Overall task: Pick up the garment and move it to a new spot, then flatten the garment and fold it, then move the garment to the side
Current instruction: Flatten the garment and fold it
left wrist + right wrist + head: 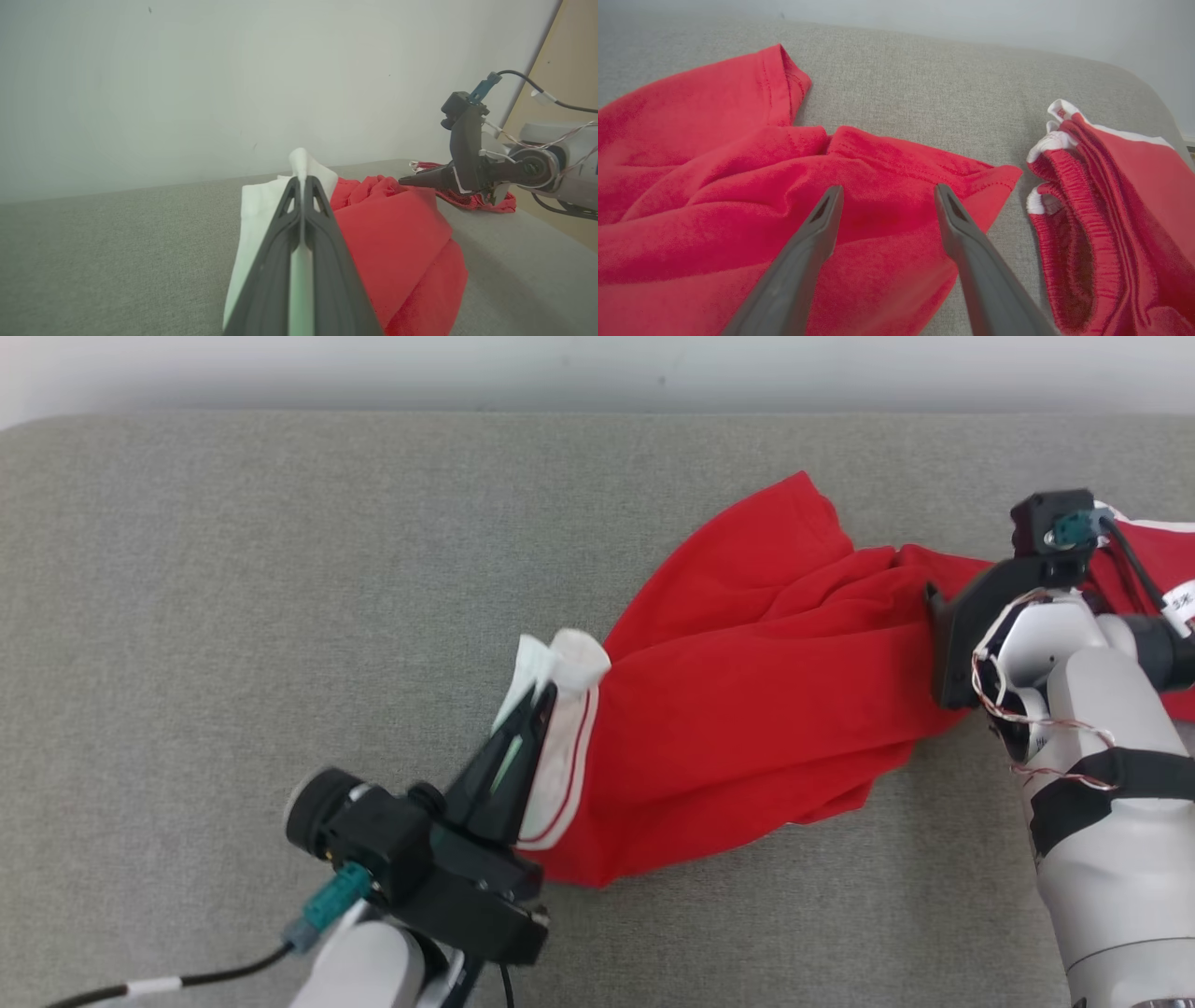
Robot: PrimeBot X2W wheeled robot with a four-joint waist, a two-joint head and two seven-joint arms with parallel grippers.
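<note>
My left gripper [544, 695] pinched the white trim [571, 658] of the red garment [747, 691]. I saw my right gripper [888, 189] with fingers spread over its cloth.

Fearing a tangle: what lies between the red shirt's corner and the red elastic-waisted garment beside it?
Bare grey fabric surface, in the right wrist view; red shirt and red elastic-waisted garment lie apart.
</note>
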